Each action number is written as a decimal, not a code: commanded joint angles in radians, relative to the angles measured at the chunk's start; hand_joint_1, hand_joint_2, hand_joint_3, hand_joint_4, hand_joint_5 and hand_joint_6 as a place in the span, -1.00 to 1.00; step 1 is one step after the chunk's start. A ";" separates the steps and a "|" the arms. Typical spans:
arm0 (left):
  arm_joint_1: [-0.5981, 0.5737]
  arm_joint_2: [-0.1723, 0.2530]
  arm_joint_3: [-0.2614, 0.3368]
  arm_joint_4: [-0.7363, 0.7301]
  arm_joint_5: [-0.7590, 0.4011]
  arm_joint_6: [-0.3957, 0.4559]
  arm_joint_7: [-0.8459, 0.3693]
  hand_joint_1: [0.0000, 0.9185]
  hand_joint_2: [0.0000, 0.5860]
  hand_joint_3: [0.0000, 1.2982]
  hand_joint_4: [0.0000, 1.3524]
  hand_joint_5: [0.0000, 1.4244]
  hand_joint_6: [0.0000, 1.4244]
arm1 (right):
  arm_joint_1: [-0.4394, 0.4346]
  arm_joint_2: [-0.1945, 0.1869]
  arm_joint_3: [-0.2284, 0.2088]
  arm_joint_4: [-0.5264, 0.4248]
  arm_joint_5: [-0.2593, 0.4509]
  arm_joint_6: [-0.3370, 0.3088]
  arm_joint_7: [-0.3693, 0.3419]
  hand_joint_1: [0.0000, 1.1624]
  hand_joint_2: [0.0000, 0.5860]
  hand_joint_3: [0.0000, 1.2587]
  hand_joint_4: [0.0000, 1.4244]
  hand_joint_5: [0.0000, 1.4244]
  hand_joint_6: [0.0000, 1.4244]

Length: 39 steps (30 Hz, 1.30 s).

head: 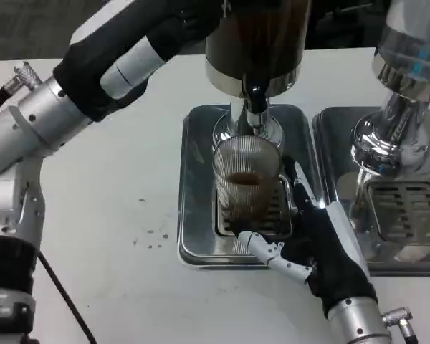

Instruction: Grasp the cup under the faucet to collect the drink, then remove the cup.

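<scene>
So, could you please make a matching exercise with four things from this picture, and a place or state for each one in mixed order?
Things:
1. ribbed glass cup
2. left hand
3. right hand
4. metal drip tray

Places or states:
A. raised near the top of the dispenser, holding nothing I can see
B. lies flat on the white table
C. stands under the faucet, with some brown drink inside
D. beside the cup, fingers open near its base

Pairs: 1-C, 2-A, 3-D, 4-B
</scene>
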<state>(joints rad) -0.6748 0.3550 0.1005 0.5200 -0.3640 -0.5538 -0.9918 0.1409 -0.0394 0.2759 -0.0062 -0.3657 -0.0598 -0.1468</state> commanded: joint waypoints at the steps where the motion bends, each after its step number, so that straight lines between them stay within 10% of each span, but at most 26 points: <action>1: 0.060 0.021 0.033 -0.101 -0.021 -0.008 0.028 -1.00 -0.66 -0.70 -0.81 -0.79 -0.86 | 0.011 -0.002 -0.004 -0.019 -0.003 -0.006 -0.003 0.14 -0.22 -1.00 -1.00 -1.00 -1.00; 20: 0.433 0.112 0.097 -0.193 0.152 -0.085 0.271 -1.00 -0.62 -0.77 -0.88 -0.85 -0.90 | -0.006 -0.017 -0.008 0.013 0.013 -0.081 0.004 0.11 -0.23 -1.00 -1.00 -1.00 -1.00; 39: 0.519 0.151 0.104 -0.175 0.141 -0.066 0.305 -1.00 -0.58 -0.76 -0.87 -0.84 -0.90 | -0.173 -0.004 -0.045 0.223 0.026 -0.136 -0.012 0.10 -0.27 -1.00 -1.00 -1.00 -1.00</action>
<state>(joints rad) -0.1671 0.4950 0.1979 0.3373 -0.2254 -0.6286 -0.7006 -0.0089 -0.0468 0.2406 0.1913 -0.3450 -0.1808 -0.1470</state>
